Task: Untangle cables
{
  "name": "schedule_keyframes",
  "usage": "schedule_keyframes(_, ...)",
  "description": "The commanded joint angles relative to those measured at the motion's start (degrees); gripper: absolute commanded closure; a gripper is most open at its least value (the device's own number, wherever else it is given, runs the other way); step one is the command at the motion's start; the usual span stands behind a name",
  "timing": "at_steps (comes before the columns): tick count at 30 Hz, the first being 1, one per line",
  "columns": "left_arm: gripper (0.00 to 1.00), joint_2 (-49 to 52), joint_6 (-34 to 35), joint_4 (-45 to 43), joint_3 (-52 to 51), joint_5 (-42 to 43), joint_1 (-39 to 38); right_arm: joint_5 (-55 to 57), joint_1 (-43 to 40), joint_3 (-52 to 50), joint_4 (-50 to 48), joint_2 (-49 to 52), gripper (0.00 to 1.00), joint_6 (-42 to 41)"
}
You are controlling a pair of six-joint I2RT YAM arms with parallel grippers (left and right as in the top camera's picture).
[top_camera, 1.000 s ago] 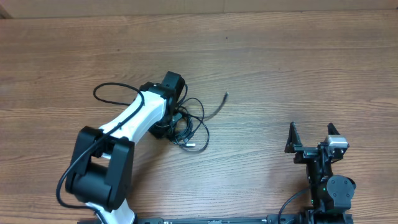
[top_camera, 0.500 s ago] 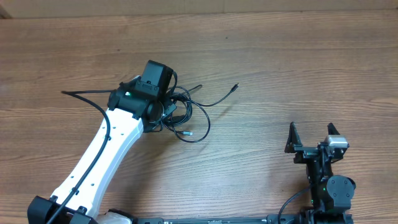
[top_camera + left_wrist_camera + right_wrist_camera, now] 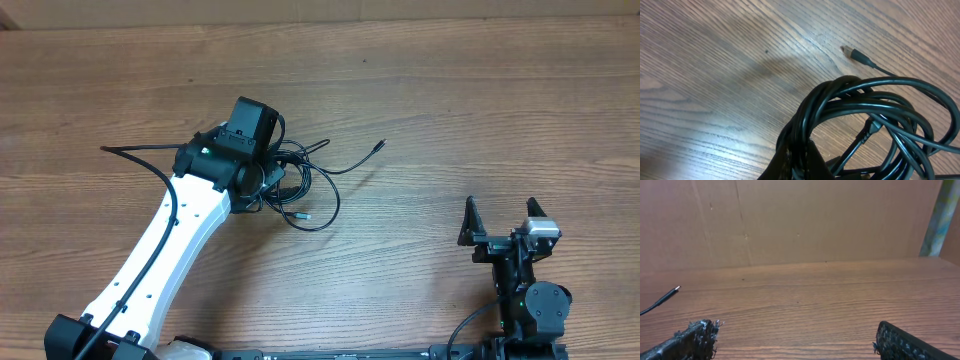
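So, the left gripper's [image 3: 799, 156] jaws are pinched tight on the tangled bundle of thin black cables [image 3: 865, 97], left of centre over the brown wood-grain table [image 3: 450, 100]. 1 loose plug end [image 3: 380, 144] trails off to the bundle's right. The right gripper [image 3: 502, 222] is well apart at the near right, jaws spread wide.

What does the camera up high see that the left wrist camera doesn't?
Only the overhead view shows the right gripper far off with jaws open, and the whole tangle of cables with its pale tip. Only the left wrist view shows, close up, loops bunched where the left gripper pinches them. Both show the black cables, a loose plug end and the wooden table.
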State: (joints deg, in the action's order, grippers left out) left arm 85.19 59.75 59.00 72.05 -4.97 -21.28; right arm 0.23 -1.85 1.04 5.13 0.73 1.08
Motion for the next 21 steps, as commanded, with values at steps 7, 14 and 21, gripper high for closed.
schedule_keyframes(7, 0.96, -0.5, -0.4, -0.7, 1.0, 5.2, 0.3, -6.0, 0.0, -0.6, -0.8, -0.6, 0.0, -12.6)
schedule_keyframes(14, 0.96, -0.5, 0.1, -2.7, 1.0, 13.7, 0.3, -34.2, 0.0, -0.6, -2.1, -0.6, 0.0, -60.3)
schedule_keyframes(21, 0.96, -0.5, 0.8, -2.7, 1.0, 14.7, 0.2, -52.8, 0.0, -0.6, -1.9, -0.6, 0.0, -68.5)
